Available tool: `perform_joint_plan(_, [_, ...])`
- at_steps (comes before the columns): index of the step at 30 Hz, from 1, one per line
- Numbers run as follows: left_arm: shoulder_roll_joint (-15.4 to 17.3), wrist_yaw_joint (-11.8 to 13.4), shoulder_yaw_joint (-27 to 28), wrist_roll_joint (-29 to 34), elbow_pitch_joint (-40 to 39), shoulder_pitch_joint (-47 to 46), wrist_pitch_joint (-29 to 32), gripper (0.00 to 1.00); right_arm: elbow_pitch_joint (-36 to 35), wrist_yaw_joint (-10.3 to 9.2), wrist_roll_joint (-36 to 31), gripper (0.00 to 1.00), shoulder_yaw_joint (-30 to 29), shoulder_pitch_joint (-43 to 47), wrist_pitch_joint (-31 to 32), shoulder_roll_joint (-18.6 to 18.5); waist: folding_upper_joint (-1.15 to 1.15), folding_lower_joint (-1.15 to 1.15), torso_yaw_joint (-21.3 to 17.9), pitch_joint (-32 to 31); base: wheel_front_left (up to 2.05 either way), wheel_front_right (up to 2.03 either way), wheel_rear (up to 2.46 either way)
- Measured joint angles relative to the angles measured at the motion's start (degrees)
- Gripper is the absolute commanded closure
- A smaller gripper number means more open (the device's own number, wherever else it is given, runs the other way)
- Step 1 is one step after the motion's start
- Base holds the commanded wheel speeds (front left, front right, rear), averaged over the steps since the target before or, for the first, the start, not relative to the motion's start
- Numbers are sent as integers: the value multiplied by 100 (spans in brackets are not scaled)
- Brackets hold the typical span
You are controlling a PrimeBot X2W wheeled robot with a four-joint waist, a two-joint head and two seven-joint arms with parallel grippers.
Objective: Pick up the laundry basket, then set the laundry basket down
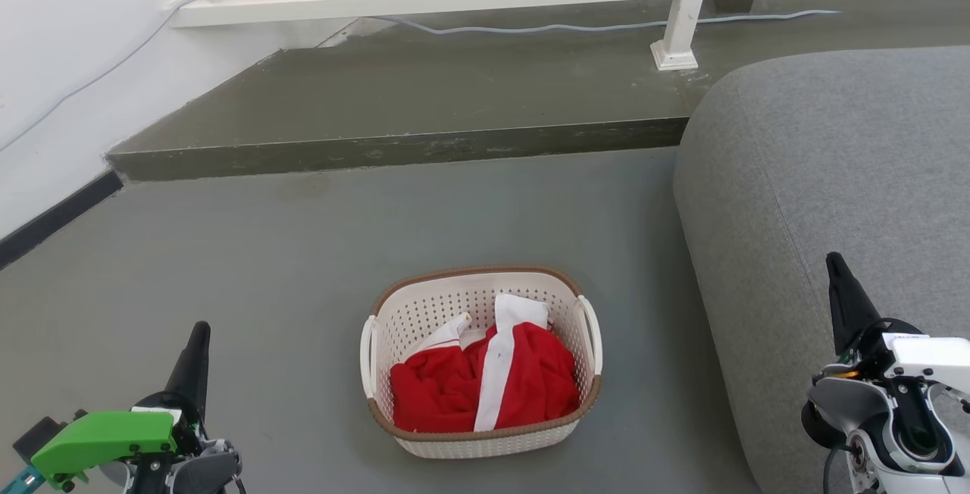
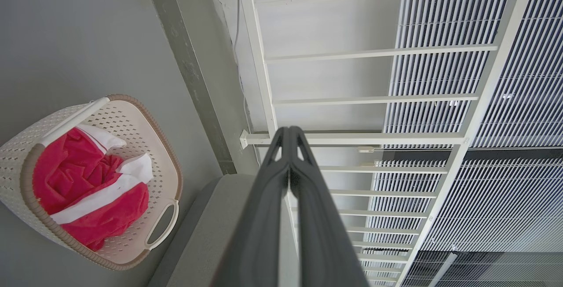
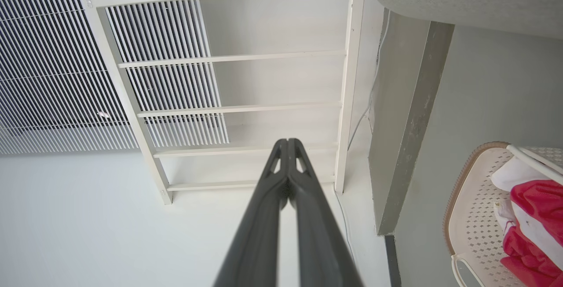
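The laundry basket (image 1: 462, 298) stands on the grey floor in the lower middle of the head view, cream-white and perforated, with a brown rim and two white side handles. Red and white clothing (image 1: 485, 384) lies inside it. My left gripper (image 1: 198, 336) is shut at the lower left, well apart from the basket and holding nothing. My right gripper (image 1: 836, 265) is shut at the lower right, over the sofa's edge. The left wrist view has the basket (image 2: 127, 119) at its left and the shut left gripper (image 2: 289, 132). The right wrist view shows the basket (image 3: 473, 203) at its right edge and the shut right gripper (image 3: 288, 142).
A grey sofa (image 1: 833, 176) fills the right side, close to the basket. A raised concrete step (image 1: 394, 147) runs across behind the basket, with a white railing (image 1: 682, 17) and a cable (image 1: 591, 26) on it. A white wall (image 1: 53, 62) is at the left.
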Motion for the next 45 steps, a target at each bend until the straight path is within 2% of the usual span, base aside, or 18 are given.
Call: perform_joint_plan(45, [-1, -37, 23, -1, 77, -24, 0, 100, 13, 1, 0, 100, -14, -3, 15, 1, 0, 0, 0, -3, 0, 0, 0])
